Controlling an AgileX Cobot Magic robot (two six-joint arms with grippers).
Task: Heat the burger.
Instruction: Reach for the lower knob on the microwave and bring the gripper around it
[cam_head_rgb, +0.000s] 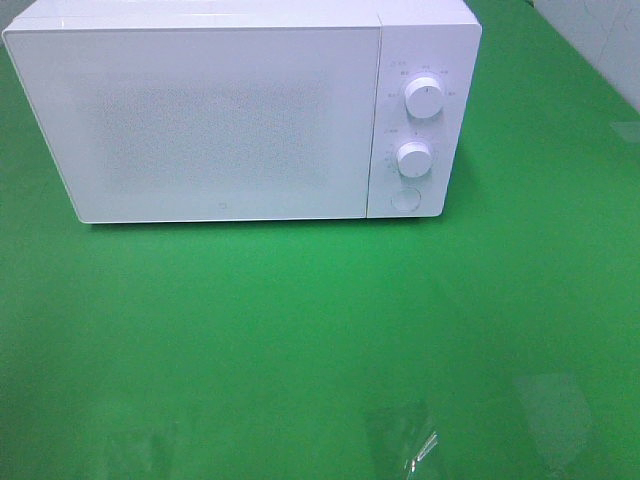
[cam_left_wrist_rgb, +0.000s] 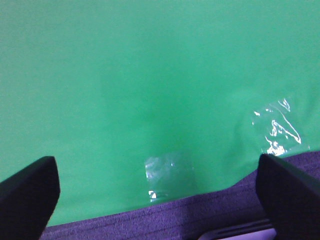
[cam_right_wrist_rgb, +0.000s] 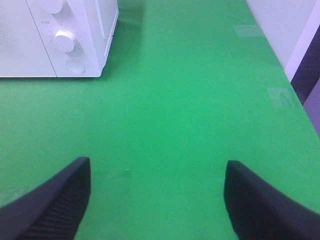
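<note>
Exterior high view: microwave (cam_head_rgb: 220, 120) at the back of the green worktop (cam_head_rgb: 300, 340), door (cam_head_rgb: 200, 125) shut. Neither arm shows in this view.

Burger: in no view. I cannot tell whether it sits behind the frosted door or somewhere off frame.

Risks, as I judge them:
- If the burger is not inside, turning a knob would run the oven empty.
- I see no handle on the door. It probably opens by the round button (cam_head_rgb: 405, 199), and a hard push there could slide the whole box on the smooth sheet.
- Upper knob (cam_head_rgb: 424, 98) and lower knob (cam_head_rgb: 413, 158) look alike and their labels are too small to read, so I could set the wrong one.

Left end effector (cam_left_wrist_rgb: 160, 192): jaws wide apart, holding nothing, touching nothing, over the near worktop edge by a patch of clear tape (cam_left_wrist_rgb: 170, 172).

Right end effector (cam_right_wrist_rgb: 157, 200): jaws also wide, empty, pointed toward the microwave's control corner and well apart from it.
</note>
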